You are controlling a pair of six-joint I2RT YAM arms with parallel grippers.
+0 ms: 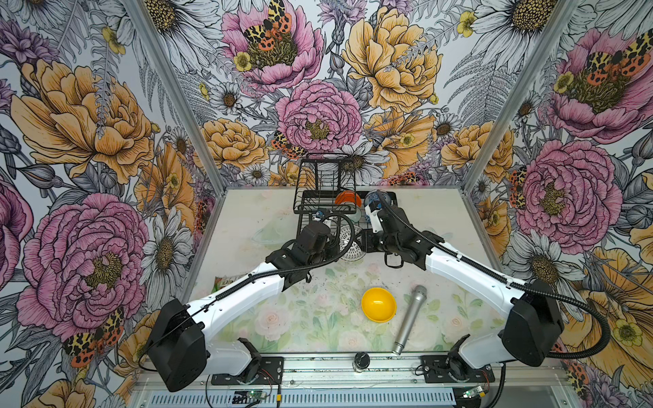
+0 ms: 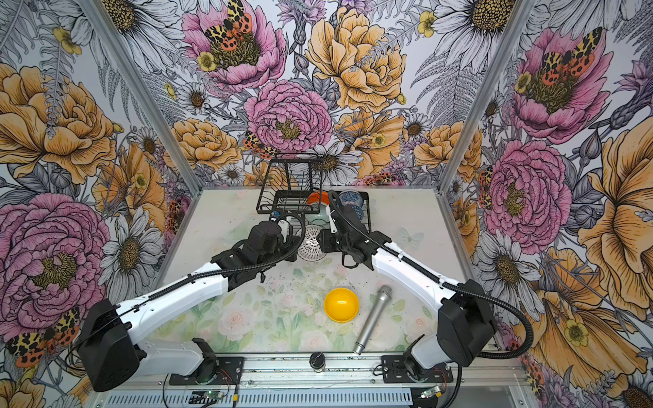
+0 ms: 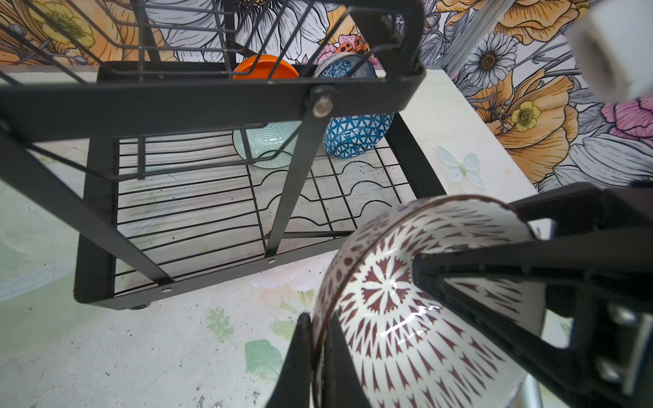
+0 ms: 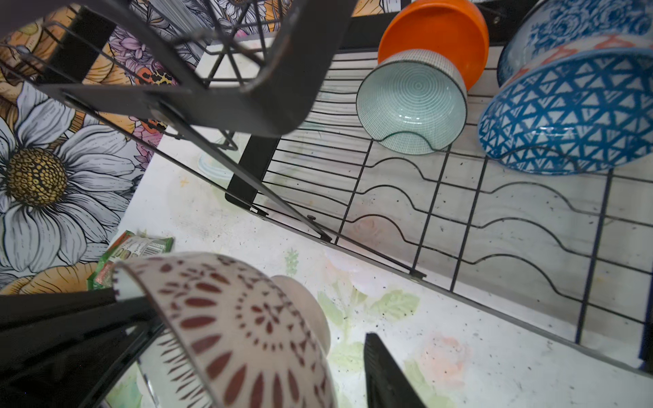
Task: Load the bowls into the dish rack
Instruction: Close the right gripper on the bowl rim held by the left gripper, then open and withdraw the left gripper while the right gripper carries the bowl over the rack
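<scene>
patterned bowl (image 3: 388, 318) held on edge just before the dish rack (image 3: 92, 219), a claw on either side.
counter (image 1: 247, 219) carries the rack at its far middle. left claw (image 3: 360, 293) clenched on the patterned bowl's wall. right claw (image 4: 243, 314) part-spread astride the same bowl, one finger visibly clear of it. blue triangle bowl (image 4: 565, 113), blue floral bowl (image 4: 583, 21), orange bowl (image 4: 434, 28) and teal bowl (image 4: 410, 106) stand in the rack's right part. yellow bowl (image 1: 378, 304) lies on the near counter beside a silver microphone (image 1: 411, 318).

patterned bowl (image 3: 381, 293) cropped, green packet (image 4: 137, 247) half hidden
</scene>
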